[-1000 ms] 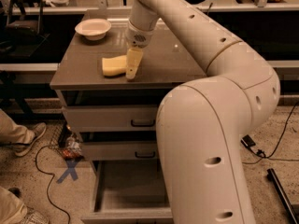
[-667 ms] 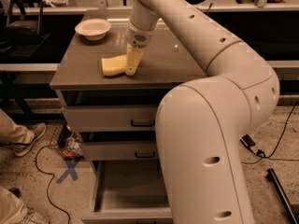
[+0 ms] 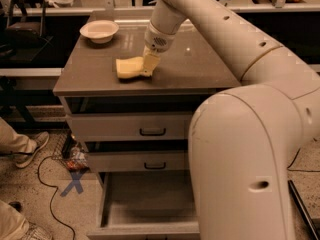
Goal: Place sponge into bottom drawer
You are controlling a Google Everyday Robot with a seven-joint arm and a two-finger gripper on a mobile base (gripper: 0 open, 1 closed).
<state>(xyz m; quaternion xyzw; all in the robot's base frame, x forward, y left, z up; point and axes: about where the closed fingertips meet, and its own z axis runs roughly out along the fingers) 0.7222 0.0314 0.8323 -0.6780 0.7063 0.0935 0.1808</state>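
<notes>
The pale yellow sponge (image 3: 128, 67) lies on the brown top of the grey cabinet (image 3: 85, 79), near its middle. My gripper (image 3: 148, 66) comes down from the arm above and is shut on the sponge's right end, at the level of the top. The bottom drawer (image 3: 145, 204) is pulled out below, and its flat grey floor shows with nothing on it. The arm's large white body hides the drawer's right part.
A white round bowl (image 3: 99, 30) stands at the back left of the cabinet top. The two upper drawers (image 3: 150, 129) with black handles are closed. A person's shoes (image 3: 25, 146), a black cable and a blue tape cross (image 3: 74, 183) are on the floor to the left.
The gripper and the sponge have both shifted a little to the right on the cabinet top. The bowl and the drawers have not moved.
</notes>
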